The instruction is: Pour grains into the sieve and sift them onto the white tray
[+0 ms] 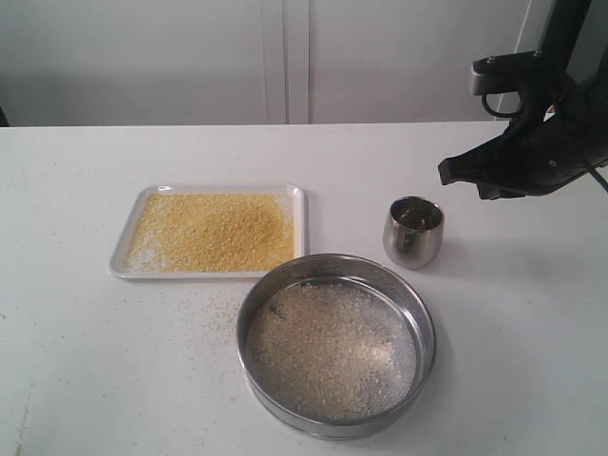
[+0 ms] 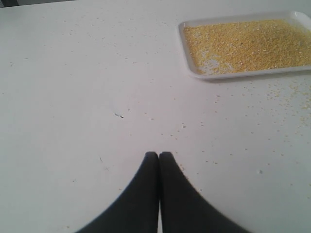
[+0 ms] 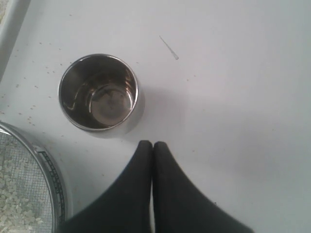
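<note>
Grains (image 1: 214,233) cover white tray (image 1: 122,258); paler ones fill sieve (image 1: 323,424).

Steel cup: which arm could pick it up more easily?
Probably the right: the right gripper, shut, hangs just beside the cup, while the left gripper is out over the table past the white tray.

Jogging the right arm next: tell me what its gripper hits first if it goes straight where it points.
Likely bare table: in the right wrist view the shut right gripper points just past the steel cup, which sits to one side of its line. Depth is unclear; it could clip the rim.
</note>
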Motion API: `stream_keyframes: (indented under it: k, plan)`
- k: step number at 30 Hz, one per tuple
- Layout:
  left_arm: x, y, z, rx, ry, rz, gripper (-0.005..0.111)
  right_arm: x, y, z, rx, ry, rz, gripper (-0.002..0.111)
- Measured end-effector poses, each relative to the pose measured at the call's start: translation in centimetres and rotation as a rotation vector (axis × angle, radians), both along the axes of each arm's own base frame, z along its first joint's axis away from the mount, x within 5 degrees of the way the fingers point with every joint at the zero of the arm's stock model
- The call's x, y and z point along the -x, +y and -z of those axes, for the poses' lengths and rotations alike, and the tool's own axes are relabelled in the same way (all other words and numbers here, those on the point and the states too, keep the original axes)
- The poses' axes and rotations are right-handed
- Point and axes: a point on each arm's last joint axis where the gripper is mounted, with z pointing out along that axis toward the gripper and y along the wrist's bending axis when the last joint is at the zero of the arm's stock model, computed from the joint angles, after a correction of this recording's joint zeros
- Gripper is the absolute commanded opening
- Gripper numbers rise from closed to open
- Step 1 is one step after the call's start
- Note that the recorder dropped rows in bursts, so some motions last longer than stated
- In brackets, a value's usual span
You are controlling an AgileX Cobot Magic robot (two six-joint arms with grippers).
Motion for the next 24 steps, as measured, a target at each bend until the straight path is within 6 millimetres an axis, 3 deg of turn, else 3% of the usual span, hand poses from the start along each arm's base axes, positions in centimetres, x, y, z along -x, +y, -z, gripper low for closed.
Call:
stream_keyframes:
  k: [12, 18, 20, 24]
  plan:
    - [0.0, 0.0, 0.0, 0.000, 0.000, 0.000, 0.000, 0.1, -0.1, -0.4, 0.013, -0.019, -0.008, 0.000]
    - [0.0, 0.0, 0.0, 0.005, 0.000, 0.000, 0.000, 2.4, -0.5, -5.3, -0.006, -0.183, -0.008, 0.000]
    - [0.0, 0.0, 0.0, 0.007, 0.001, 0.000, 0.000, 4.3, -0.9, -8.1, -0.019, -0.279, -0.007, 0.000]
    - [0.0, 0.0, 0.0, 0.007, 0.001, 0.000, 0.000, 7.4, -1.4, -11.9, -0.040, -0.416, -0.006, 0.000]
